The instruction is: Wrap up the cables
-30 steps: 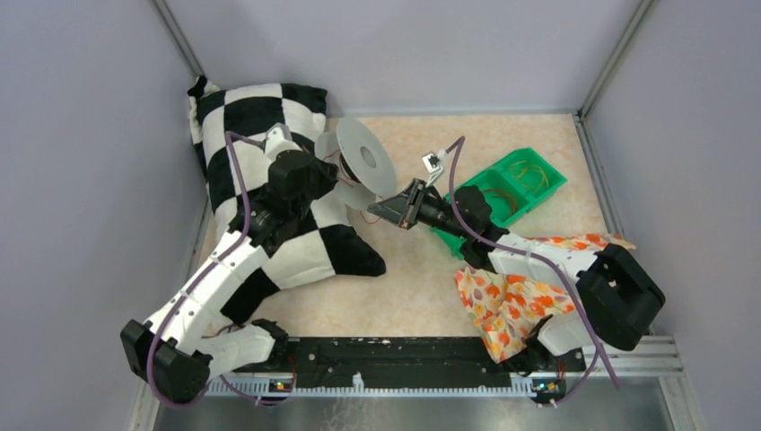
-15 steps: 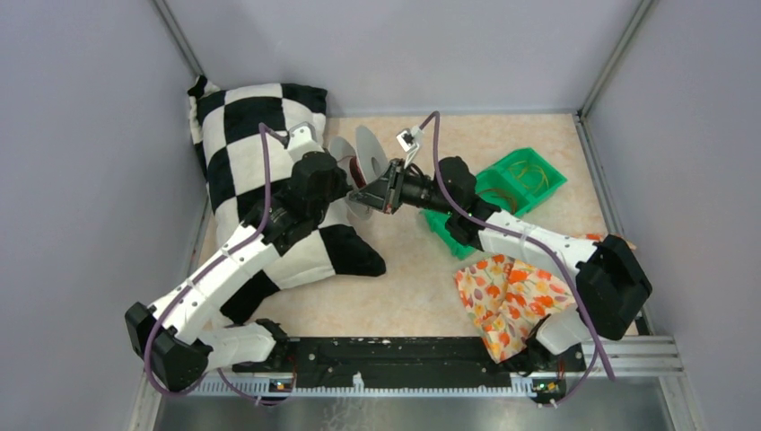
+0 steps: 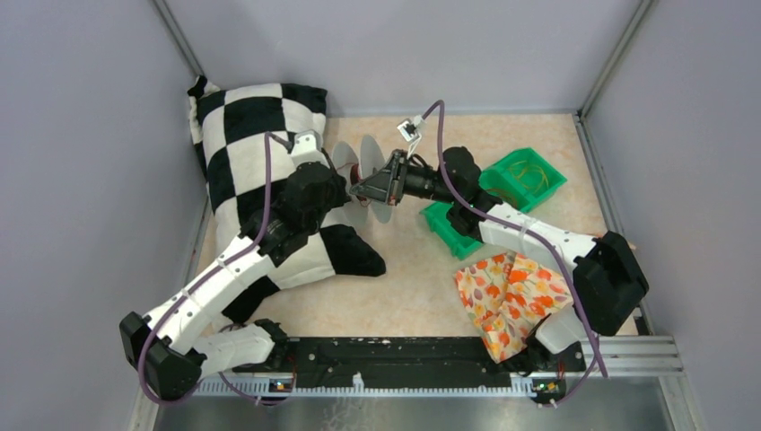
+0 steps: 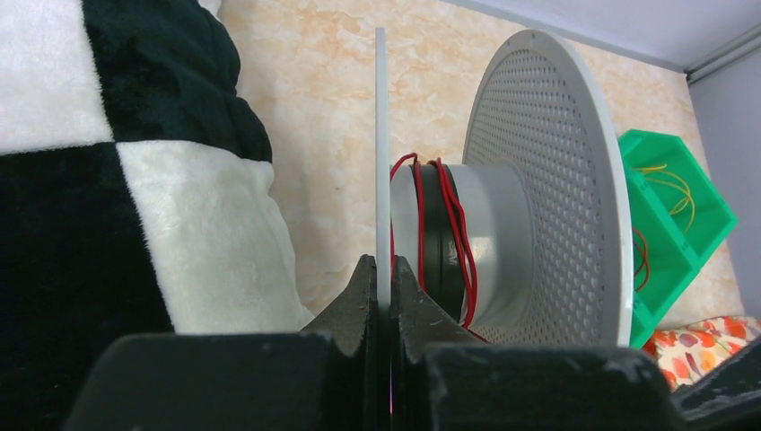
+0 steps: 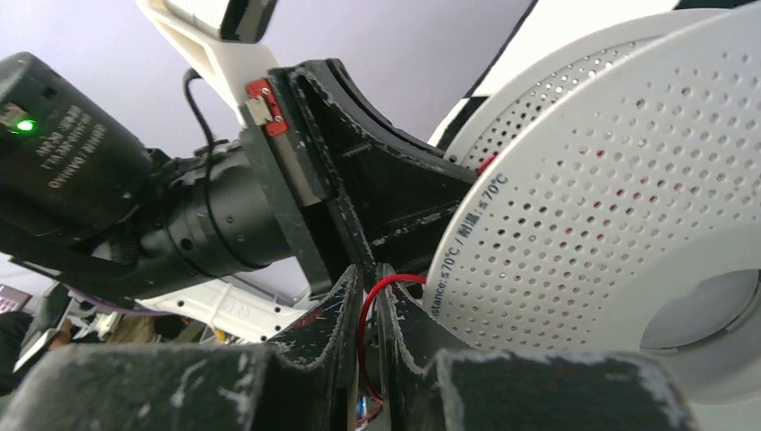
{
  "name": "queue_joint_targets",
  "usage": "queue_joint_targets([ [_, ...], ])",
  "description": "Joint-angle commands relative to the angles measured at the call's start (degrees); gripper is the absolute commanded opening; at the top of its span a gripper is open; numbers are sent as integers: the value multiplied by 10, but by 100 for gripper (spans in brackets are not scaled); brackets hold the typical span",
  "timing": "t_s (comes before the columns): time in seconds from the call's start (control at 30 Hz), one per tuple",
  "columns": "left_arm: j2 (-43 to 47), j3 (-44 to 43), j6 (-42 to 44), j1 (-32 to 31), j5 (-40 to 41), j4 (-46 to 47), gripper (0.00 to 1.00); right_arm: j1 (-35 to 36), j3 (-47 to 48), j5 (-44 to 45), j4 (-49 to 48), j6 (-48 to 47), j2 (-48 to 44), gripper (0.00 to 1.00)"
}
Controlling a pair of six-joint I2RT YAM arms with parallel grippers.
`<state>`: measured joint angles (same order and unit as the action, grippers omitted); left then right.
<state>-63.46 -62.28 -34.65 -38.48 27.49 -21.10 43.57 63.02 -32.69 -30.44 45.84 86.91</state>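
Note:
A white perforated spool is held on edge in the air over mid-table. Thin red cable is wound a few turns round its grey hub. My left gripper is shut on the rim of the thin near flange, also seen from above. My right gripper sits right against the other flange, its jaws a narrow gap apart. A loop of red cable runs loose through that gap. More cables, yellowish loops, lie in the green bin.
A black-and-white checkered pillow lies under the left arm at the left. A floral cloth lies at the front right, near the right arm. The green bin stands just right of the spool. Grey walls enclose the table.
The spool stayed at about the same spot, and it turned from face-on to edge-on. My right gripper's jaws have parted slightly round the red cable.

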Motion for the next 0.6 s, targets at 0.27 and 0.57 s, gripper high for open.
queue_joint_targets([
  [0.27, 35, 9, 83, 0, -53, 63, 0, -3, 28, -26, -91, 24, -1, 0],
  [0.57, 78, 38, 272, 0, -158, 140, 0, -3, 50, -86, -53, 9, -6, 0],
])
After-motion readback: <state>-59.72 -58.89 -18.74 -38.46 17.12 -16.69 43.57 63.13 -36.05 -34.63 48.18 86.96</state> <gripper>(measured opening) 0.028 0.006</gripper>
